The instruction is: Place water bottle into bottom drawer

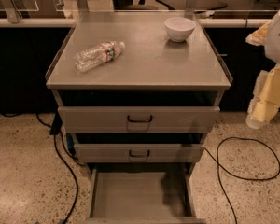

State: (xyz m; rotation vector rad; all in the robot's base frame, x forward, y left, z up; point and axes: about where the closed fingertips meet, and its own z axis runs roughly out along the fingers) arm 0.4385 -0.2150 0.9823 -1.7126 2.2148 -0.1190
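Note:
The water bottle lies on its side on the left part of the grey cabinet top, its white cap pointing right and away from me. The bottom drawer is pulled out, and its plain grey floor shows nothing inside. My gripper hangs at the right edge of the view, to the right of the cabinet higher than the cabinet top. It is well apart from the bottle and holds nothing that I can see.
A white bowl stands at the back right of the cabinet top. The top drawer and middle drawer sit slightly out, with dark handles. Black cables lie on the speckled floor on both sides of the cabinet.

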